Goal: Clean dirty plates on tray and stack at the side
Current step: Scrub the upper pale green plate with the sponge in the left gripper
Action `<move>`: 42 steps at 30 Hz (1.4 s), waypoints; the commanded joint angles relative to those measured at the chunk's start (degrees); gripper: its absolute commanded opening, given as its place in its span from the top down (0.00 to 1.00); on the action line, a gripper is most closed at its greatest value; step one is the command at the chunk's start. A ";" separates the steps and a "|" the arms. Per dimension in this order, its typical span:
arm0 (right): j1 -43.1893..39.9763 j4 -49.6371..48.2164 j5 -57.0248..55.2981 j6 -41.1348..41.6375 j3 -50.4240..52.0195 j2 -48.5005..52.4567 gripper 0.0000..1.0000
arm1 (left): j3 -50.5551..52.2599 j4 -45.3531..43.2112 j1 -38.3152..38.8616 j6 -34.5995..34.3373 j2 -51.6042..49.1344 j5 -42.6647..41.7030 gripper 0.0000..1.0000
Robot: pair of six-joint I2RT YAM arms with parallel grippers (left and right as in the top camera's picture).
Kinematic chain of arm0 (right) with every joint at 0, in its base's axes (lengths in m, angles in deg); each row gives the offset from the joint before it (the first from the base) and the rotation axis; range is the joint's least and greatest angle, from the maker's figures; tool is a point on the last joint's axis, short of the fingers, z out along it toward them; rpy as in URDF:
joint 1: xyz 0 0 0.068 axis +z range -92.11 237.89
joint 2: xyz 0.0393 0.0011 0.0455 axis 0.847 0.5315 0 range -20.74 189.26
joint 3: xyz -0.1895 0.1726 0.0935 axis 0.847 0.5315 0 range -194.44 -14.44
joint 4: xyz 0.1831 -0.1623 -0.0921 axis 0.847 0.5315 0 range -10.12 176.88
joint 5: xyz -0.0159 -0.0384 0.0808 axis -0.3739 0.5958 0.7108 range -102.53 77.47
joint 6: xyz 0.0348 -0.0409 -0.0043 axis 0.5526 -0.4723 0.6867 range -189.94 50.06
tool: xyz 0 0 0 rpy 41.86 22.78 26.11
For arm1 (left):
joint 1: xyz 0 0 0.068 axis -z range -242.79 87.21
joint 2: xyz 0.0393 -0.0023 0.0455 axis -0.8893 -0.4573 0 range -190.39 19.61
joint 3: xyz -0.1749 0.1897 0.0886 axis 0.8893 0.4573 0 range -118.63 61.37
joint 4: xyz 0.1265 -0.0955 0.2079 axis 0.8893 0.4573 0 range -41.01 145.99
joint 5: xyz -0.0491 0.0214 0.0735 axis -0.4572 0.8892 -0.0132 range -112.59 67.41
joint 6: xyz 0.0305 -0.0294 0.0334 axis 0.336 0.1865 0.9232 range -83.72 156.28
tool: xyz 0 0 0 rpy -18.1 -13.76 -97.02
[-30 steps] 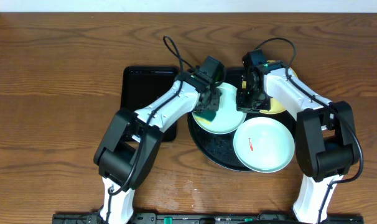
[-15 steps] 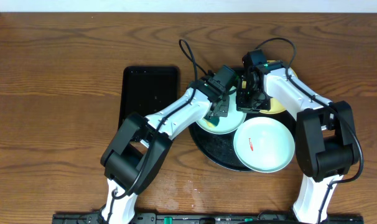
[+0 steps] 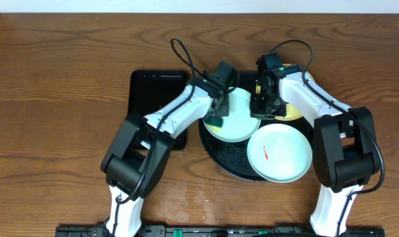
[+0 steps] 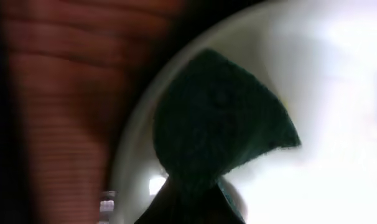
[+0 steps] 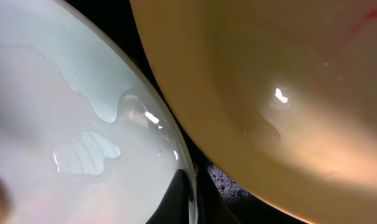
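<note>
L jaws: closed tight on green sponge (image 4: 219, 124); L gripper (image 3: 218, 112) presses it onto a plate.
R jaws: R gripper (image 3: 261, 109) nipped down on the same plate's rim, seemingly steadying it.
Rect tray (image 3: 153, 92): glossy black, just beside round tray at its 9–10 o'clock.
Round tray (image 3: 229, 163): black, carries the plates.
Centre plate (image 3: 242, 122): pale blue, in tray's 12 o'clock half; wet sheen in R wrist view.
Sponge posn: plate's 8 o'clock edge. Rest of plate face lies twd 3 o'clock, i.e. twd R grip, so wipe prob. runs that way.
Front plate (image 3: 279, 153): pale blue, red smear (image 3: 266, 155); at 5 o'clock of centre plate, by tray's edge. R arm nearer.
Yellow plate (image 5: 288, 93): 3 o'clock, just beside centre plate, partly under R arm; whether they touch, can't tell.
</note>
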 commanded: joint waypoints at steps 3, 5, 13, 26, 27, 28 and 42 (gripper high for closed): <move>0.22 0.92 -3.17 -0.68 1.29 1.03 0.99 | 0.31 2.08 -2.12 2.82 -2.91 9.92 0.92; 0.22 0.96 -3.19 -0.68 1.29 1.03 0.99 | 0.31 1.88 -1.27 1.05 -3.13 9.09 0.92; 0.22 1.07 -3.17 -0.68 1.29 1.03 0.99 | 0.35 -8.09 2.40 -7.93 -8.20 -19.26 0.93; 0.22 1.07 -3.17 -0.68 1.29 1.03 0.99 | 0.33 -11.96 6.82 -8.46 -9.94 -34.53 0.92; 0.22 1.07 -3.17 -0.68 1.29 1.03 0.99 | 0.33 -11.67 6.80 -7.52 -9.94 -34.47 0.92; 0.22 1.07 -3.17 -0.68 1.29 1.03 0.99 | 0.33 -11.08 6.45 -6.73 -9.94 -33.92 0.93; 0.22 0.81 -3.15 -1.75 1.29 1.03 0.99 | 0.28 1.29 -5.31 -4.52 -3.19 -0.87 0.93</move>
